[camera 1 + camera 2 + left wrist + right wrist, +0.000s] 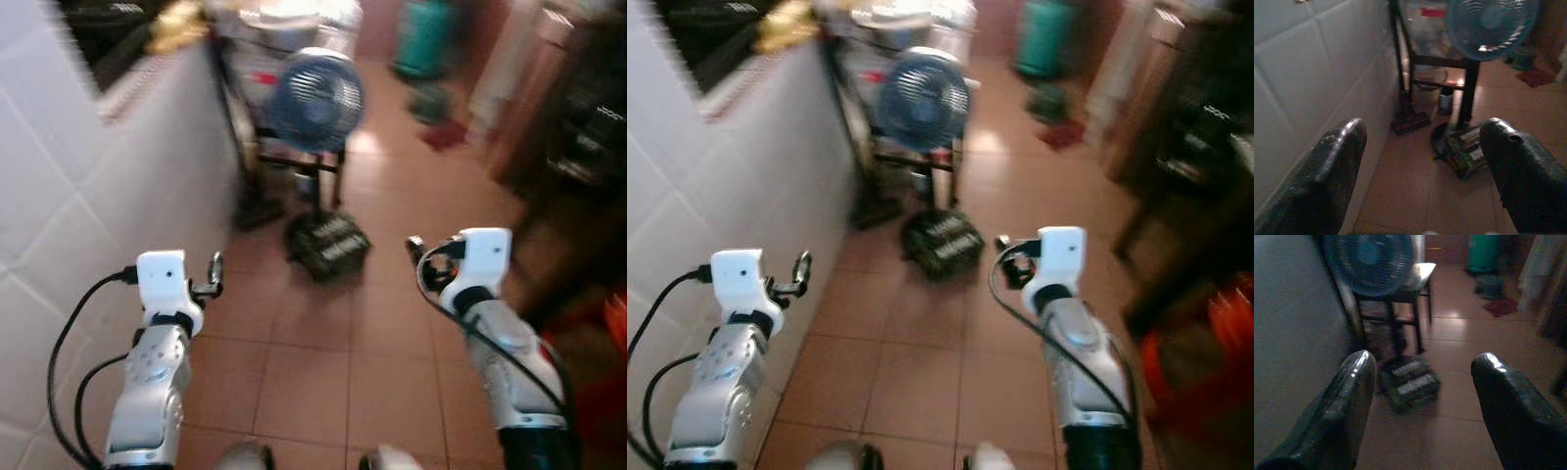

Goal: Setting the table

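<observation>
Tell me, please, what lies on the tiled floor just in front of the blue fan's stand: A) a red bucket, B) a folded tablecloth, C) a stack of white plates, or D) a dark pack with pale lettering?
D: a dark pack with pale lettering lies on the floor tiles before the blue fan.

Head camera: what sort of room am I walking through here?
Probably a home kitchen or utility passage: a white tiled counter wall, a green gas cylinder, a blue fan on a stand, terracotta floor tiles.

head stereo: high, looking forward-down at blue fan [315,98] | both wrist cams: low, facing fan, nearer | shared: fan
</observation>
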You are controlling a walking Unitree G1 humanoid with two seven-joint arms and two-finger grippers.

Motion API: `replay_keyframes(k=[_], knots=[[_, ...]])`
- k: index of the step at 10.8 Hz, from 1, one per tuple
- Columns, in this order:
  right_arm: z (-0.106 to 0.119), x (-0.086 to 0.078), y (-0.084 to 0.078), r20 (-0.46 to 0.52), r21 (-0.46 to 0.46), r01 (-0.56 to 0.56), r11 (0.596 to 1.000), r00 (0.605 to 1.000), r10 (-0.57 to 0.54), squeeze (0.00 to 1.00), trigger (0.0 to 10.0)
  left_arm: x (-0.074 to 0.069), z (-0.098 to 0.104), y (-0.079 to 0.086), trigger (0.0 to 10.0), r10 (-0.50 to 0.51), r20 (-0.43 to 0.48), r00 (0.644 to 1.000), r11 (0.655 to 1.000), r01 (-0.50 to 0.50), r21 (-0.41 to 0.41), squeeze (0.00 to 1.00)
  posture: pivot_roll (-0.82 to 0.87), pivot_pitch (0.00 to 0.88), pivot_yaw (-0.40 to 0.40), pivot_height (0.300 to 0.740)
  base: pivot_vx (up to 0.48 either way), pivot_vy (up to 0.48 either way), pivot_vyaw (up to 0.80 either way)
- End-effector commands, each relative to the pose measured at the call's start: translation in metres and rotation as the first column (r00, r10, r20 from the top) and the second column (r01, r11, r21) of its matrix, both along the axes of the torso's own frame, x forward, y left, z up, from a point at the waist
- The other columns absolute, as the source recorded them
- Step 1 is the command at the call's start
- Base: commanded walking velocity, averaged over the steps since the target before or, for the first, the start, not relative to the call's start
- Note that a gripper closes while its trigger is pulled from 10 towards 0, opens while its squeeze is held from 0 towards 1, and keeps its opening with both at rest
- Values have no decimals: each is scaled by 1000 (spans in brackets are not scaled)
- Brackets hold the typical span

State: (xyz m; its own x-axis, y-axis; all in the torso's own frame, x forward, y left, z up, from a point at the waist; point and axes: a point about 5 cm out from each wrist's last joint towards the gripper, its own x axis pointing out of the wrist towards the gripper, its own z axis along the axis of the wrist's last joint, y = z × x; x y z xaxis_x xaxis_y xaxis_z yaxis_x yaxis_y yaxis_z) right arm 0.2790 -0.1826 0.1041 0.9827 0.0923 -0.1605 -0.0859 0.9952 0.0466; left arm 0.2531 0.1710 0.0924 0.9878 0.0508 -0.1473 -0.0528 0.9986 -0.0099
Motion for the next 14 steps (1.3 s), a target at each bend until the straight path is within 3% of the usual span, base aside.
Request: replay_keyframes(k=[1, 3, 4, 5, 8, 10, 14], knots=[[6, 3, 9, 22, -11, -19, 1000, 1000, 19, 0, 10000, -3, -1, 8, 10000, 18, -3, 1000, 1000, -18, 15, 0, -14, 16, 62, 740, 0, 0, 0], [9, 4, 11, 30, 0, 1, 1000, 1000, -1, 0, 10000, 2, 2, 5, 10000, 1, 10, 1000, 1000, -1, 5, 0, -23, 6, 71, 740, 0, 0, 0], [9, 5, 11, 30, -18, 12, 1000, 999, -11, 0, 10000, 5, 4, 3, 10000, -11, 16, 1000, 1000, 11, 5, 0, -25, 4, 74, 740, 0, 337, 0], [8, 4, 13, 29, 24, -28, 999, 999, 28, 0, 10000, 7, 5, 1, 10000, -27, 19, 999, 1000, 27, 7, 0, -26, 5, 75, 740, 0, 454, 0], [7, 7, 3, 15, -20, 24, 999, 1000, -24, 0, 10000, 6, 6, -6, 10000, -72, 37, 997, 997, 72, 4, 0, -24, 5, 73, 740, 0, 469, 0], [5, 8, 2, -1, -9, 95, 995, 995, -95, 0, 10000, 6, 9, -8, 10000, -92, 70, 993, 996, 91, 14, 0, -26, 5, 74, 740, 0, 234, -700], [14, 14, 6, 33, 26, 57, 998, 998, -58, 0, 10000, 7, 15, -17, 10000, -143, 122, 982, 989, 148, -26, 0, -23, 14, 62, 740, 0, 0, -728]])
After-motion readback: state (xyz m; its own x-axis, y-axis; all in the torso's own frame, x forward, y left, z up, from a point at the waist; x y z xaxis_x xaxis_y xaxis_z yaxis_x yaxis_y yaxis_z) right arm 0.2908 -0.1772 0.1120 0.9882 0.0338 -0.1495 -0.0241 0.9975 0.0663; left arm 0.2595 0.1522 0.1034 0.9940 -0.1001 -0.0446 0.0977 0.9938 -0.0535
